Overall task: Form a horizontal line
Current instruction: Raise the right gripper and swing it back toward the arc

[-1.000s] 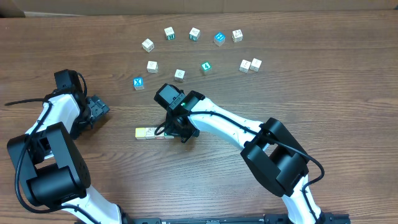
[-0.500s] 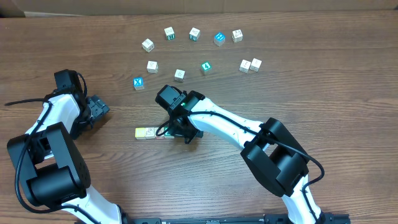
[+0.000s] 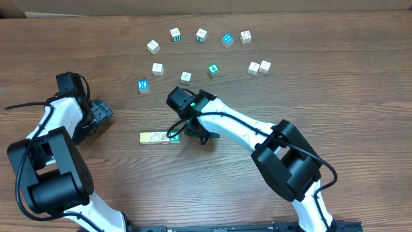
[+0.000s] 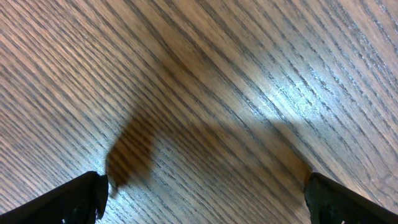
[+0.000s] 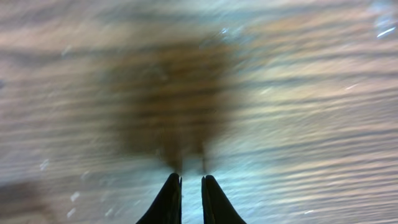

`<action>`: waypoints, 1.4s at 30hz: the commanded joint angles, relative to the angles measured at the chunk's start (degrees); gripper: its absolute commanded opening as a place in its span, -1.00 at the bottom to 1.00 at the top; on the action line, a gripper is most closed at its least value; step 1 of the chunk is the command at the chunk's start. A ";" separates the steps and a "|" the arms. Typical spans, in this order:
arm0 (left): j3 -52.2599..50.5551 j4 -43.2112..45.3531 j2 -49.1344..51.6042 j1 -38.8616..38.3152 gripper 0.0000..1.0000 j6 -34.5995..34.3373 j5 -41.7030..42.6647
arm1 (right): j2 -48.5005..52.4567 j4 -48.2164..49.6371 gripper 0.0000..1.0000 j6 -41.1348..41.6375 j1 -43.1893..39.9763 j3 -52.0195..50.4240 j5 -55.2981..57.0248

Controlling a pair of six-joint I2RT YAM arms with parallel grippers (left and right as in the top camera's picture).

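Observation:
The horizontal line (image 3: 159,137) lies on the table left of centre: a pale yellow cube (image 3: 145,137), two white cubes with brownish drawings (image 3: 159,137) and a green cube (image 3: 174,137), side by side and touching. My right gripper (image 3: 195,133) hovers just right of the green cube, apart from it. In the right wrist view the right gripper (image 5: 191,177) has its fingers almost together, with nothing between them, over blurred bare wood. My left gripper (image 3: 103,113) rests at the left, far from the line. In the left wrist view the left gripper (image 4: 205,186) is wide open and empty.
A blue cube marked X (image 3: 143,86) sits above the line. White cubes (image 3: 158,67) (image 3: 185,77) and a teal cube (image 3: 213,69) lie behind it. Several more cubes (image 3: 201,35) are strung along the back, and a white pair (image 3: 259,67) is at the right.
My right gripper has moved right and slightly back, off the line's right end. The green cube now shows fully beside the white cubes. The left arm has not moved.

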 commanded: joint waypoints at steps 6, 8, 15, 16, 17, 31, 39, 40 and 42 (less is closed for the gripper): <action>-0.37 -0.35 0.98 -0.44 0.99 -0.15 -0.35 | -1.62 -1.84 -0.66 -0.15 -3.65 -0.55 11.91; -0.37 -0.35 0.98 -0.44 0.99 -0.15 -0.35 | -1.62 -2.36 -0.43 -0.15 -4.66 -0.55 13.46; -0.37 -0.35 0.98 -0.44 0.99 -0.13 -0.35 | -1.62 -4.63 1.00 -0.15 -7.78 -0.55 14.69; -0.37 -0.33 0.98 -0.44 0.99 -0.13 -0.35 | -1.62 -4.66 1.00 -0.15 -8.20 -0.55 14.64; -0.37 -0.33 0.98 -0.44 0.99 -0.13 -0.35 | -1.62 -4.68 1.00 -0.15 -8.61 -0.55 14.62; -0.37 -0.35 0.98 -0.44 0.99 -0.13 -0.35 | -1.62 -7.93 1.00 -0.11 -13.35 -0.55 15.02; -0.37 -0.35 0.98 -0.44 0.99 -0.15 -0.35 | -1.62 -7.52 1.00 -0.13 -17.55 -0.55 14.84; -0.37 -0.35 0.98 -0.44 0.99 -0.13 -0.35 | -1.62 -6.95 1.00 -0.13 -17.77 -0.55 14.84; -0.37 -0.35 0.98 -0.44 0.99 -0.13 -0.35 | -1.62 -5.33 1.00 -0.13 -18.14 -0.55 14.84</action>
